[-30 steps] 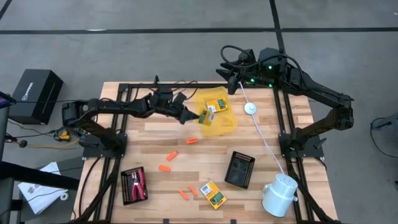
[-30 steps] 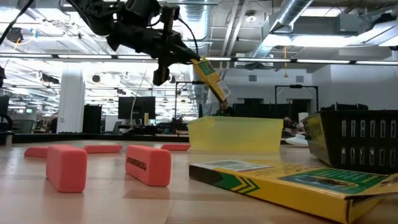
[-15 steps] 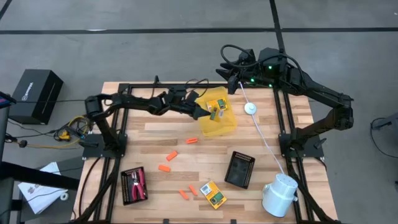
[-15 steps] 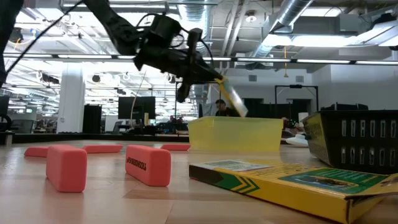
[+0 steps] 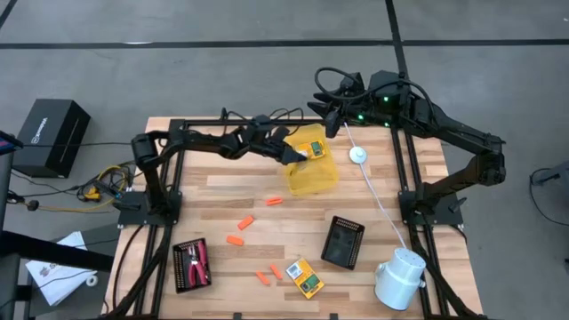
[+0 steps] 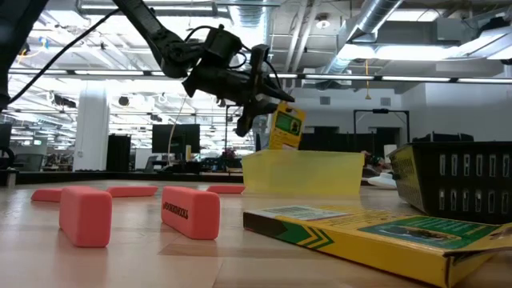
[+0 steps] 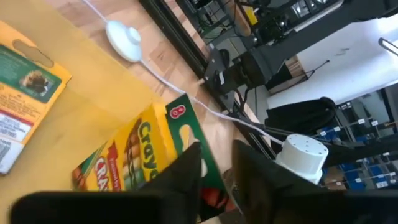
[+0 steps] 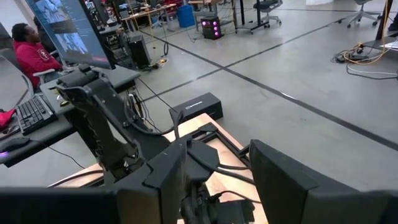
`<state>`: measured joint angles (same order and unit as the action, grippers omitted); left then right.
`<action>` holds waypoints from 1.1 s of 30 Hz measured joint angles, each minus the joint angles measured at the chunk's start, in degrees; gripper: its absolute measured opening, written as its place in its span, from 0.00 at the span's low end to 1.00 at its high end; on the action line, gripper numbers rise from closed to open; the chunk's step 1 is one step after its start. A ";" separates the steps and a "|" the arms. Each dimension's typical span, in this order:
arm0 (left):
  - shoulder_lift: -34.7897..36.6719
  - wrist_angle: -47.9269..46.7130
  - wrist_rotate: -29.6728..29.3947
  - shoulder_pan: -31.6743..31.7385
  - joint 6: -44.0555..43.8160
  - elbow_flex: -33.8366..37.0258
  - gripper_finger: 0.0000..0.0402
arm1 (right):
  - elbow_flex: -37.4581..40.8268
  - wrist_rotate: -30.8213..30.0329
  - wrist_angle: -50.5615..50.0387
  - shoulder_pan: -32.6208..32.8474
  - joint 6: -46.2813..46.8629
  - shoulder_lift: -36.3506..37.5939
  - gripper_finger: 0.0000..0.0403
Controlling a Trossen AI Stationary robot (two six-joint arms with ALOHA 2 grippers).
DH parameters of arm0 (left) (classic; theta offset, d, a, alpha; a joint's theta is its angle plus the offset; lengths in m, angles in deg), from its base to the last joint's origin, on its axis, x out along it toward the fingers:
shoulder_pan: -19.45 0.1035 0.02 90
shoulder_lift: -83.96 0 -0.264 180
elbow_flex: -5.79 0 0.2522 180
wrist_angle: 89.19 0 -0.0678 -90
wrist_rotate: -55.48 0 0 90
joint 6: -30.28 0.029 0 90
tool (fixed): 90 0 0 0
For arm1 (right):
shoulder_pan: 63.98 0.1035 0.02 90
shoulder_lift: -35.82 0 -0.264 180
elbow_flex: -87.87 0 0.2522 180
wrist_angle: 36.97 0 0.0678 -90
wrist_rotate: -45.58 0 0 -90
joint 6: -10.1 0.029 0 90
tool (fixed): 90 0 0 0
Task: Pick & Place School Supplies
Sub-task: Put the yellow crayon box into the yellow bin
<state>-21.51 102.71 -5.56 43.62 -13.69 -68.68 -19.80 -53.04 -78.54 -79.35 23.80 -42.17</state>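
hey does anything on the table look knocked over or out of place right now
One black ribbed tray sits askew, tilted against the board lines. Short orange sticks lie scattered loose. Otherwise nothing odd: the left gripper holds a yellow-and-green card box above the translucent yellow tray.

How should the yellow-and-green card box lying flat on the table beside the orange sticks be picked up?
Grip the flat yellow-and-green card box across its narrow width, pinching its two long edges, coming straight down from above. It lies flat on the wooden table, so only the edges offer purchase; turn the hand to match its diagonal pose.
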 joint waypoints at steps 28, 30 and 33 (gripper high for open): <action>1.46 -17.21 -2.54 -0.63 6.21 -2.17 0.56 | 0.00 0.02 1.15 0.00 -0.15 0.04 0.42; 1.58 -16.35 -2.64 -0.63 6.48 -4.27 0.56 | 0.00 0.02 1.36 0.00 -0.15 0.04 0.42; 1.70 -16.55 -2.64 -0.63 6.52 -7.19 0.56 | 0.00 0.02 1.72 0.00 -0.15 0.04 0.42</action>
<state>-19.81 86.16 -8.19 42.98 -7.17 -75.87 -19.80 -53.02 -76.82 -79.35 23.64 -42.13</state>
